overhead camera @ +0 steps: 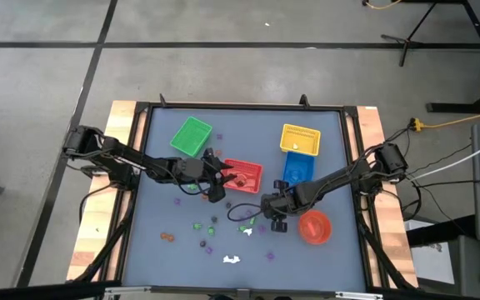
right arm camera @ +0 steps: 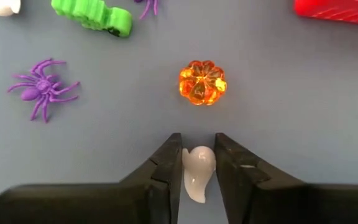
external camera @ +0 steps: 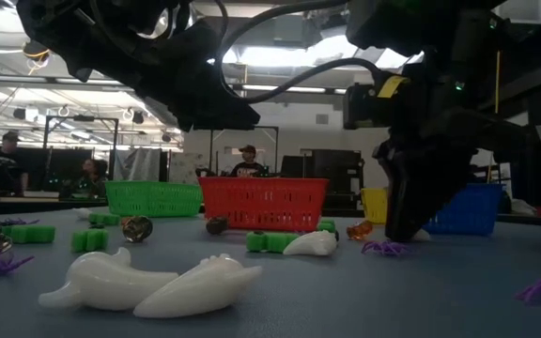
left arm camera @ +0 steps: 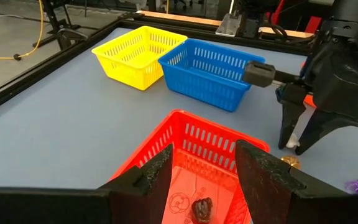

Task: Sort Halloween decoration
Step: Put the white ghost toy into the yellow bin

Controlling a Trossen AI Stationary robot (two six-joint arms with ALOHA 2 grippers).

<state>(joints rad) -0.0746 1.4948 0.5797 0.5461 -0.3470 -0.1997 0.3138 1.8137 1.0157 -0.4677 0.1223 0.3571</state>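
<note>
Right gripper [right arm camera: 197,168] down at mid-bench, jaws pinching a small white plastic ghost trinket [right arm camera: 197,171], w/ an orange translucent pumpkin trinket [right arm camera: 202,82] just beyond. Left gripper [left arm camera: 204,171] hovers over the red square plastic basket [left arm camera: 216,134], jaws spread, a dark trinket [left arm camera: 201,208] inside.

The table [overhead camera: 164,198] has a blue-grey top in a black frame with pale wooden side boards, and it stands on a grey concrete floor [overhead camera: 223,50] crossed by dark seams. At the upper right of the high view, black stand legs [overhead camera: 440,25] rest on the floor and a yellow cable [overhead camera: 465,121] runs toward the table. In the low view, bright ceiling lights [external camera: 280,56] glow at top centre. Behind the table, a person in a cap [external camera: 247,161] sits at centre, and two more people [external camera: 7,160] sit at the far left among dark desks.
</note>
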